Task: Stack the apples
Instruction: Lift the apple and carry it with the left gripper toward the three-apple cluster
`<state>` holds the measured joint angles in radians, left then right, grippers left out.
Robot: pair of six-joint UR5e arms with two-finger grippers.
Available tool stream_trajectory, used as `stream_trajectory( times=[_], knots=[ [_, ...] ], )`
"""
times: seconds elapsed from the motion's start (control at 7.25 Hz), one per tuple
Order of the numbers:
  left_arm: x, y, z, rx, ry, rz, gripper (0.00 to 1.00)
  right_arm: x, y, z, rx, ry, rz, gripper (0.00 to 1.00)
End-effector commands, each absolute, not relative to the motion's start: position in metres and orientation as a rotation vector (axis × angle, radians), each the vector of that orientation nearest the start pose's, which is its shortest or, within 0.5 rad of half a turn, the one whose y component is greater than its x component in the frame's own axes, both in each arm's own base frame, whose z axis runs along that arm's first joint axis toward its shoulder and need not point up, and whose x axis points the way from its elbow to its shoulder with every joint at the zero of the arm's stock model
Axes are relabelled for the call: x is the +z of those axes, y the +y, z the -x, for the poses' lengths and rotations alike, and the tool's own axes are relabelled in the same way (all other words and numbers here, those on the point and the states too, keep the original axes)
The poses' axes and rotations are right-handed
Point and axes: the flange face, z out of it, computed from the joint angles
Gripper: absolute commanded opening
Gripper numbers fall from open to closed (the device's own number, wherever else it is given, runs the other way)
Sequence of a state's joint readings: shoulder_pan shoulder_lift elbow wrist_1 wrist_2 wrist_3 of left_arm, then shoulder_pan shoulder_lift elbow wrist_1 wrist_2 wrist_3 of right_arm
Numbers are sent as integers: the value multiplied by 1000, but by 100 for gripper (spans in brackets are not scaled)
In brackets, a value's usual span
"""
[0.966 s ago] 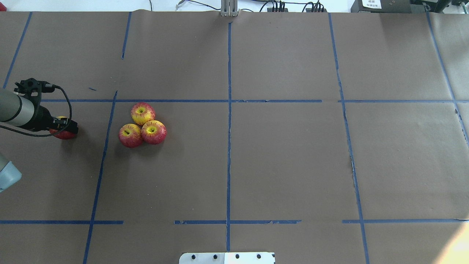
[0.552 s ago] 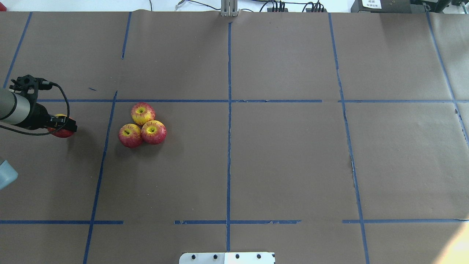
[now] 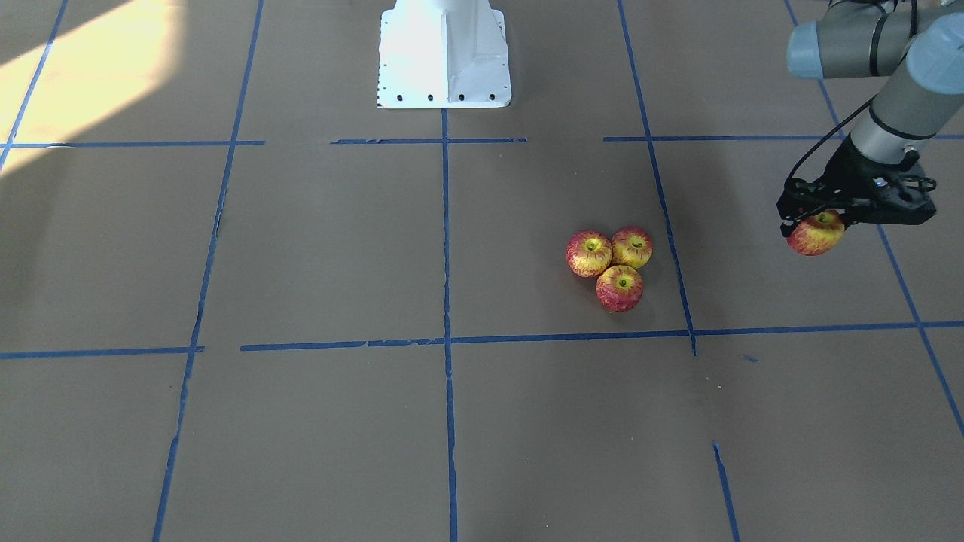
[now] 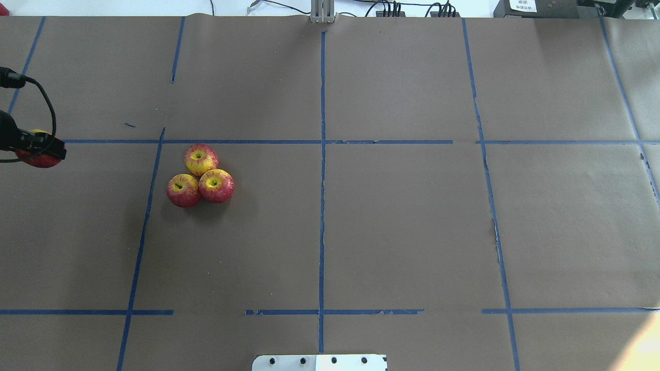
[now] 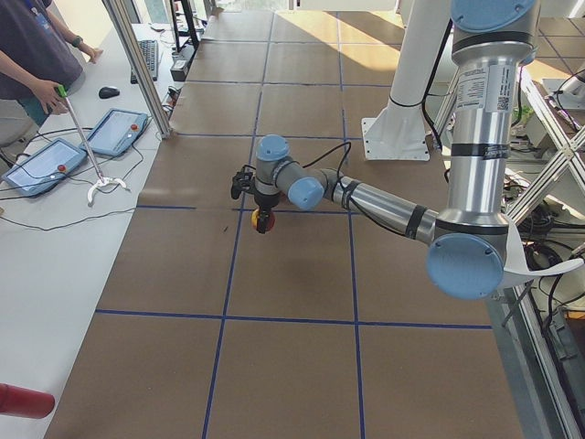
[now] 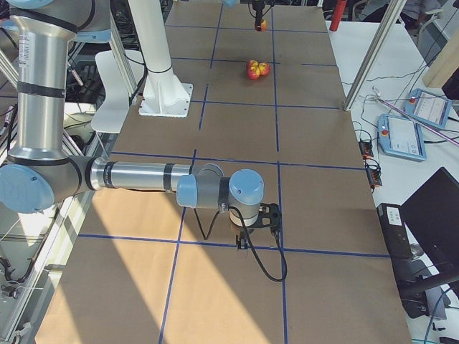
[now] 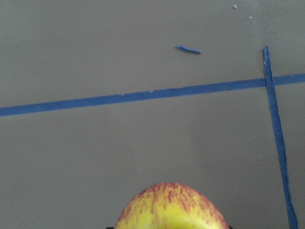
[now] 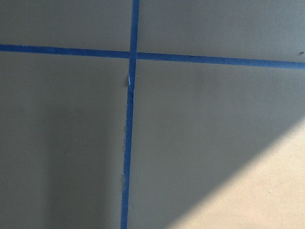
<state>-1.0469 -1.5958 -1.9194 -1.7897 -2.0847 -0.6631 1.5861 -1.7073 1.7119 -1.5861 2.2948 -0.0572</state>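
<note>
Three apples lie touching in a tight cluster on the brown table: one (image 4: 201, 159) at the back, one (image 4: 183, 190) front left, one (image 4: 216, 185) front right. The cluster also shows in the front-facing view (image 3: 617, 263) and the exterior right view (image 6: 255, 69). My left gripper (image 4: 41, 152) is shut on a fourth apple (image 3: 816, 233) and holds it in the air, left of the cluster near the table's left end. That apple fills the bottom of the left wrist view (image 7: 171, 210). My right gripper (image 6: 258, 223) shows only in the exterior right view, low over bare table; I cannot tell its state.
Blue tape lines (image 4: 322, 154) divide the brown paper into squares. The white robot base (image 3: 444, 53) stands at the near middle edge. A side table with tablets (image 5: 114, 128) and an operator (image 5: 37, 46) is beyond the far edge.
My left gripper has moved with its apple further toward the table's left end and away from the cluster. The three clustered apples have not moved.
</note>
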Motion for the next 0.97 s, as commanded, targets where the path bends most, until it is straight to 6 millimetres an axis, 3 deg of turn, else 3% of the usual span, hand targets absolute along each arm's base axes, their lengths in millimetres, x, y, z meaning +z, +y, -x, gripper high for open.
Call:
stream_trajectory(
  times=[0.0, 0.41, 0.55, 0.83],
  knots=[
    [409, -498, -179, -56, 749, -198, 15, 657, -432, -74, -36, -724, -16, 100],
    [347, -494, -295, -101, 846, -105, 15, 657, -432, -74, -37, -724, -16, 100],
    [335, -491, -335, -105, 857, -65, 15, 657, -432, -74, -37, -724, -16, 100],
    [329, -482, -383, -118, 856, -8, 14, 657, -432, -74, -37, -724, -16, 100]
  ],
)
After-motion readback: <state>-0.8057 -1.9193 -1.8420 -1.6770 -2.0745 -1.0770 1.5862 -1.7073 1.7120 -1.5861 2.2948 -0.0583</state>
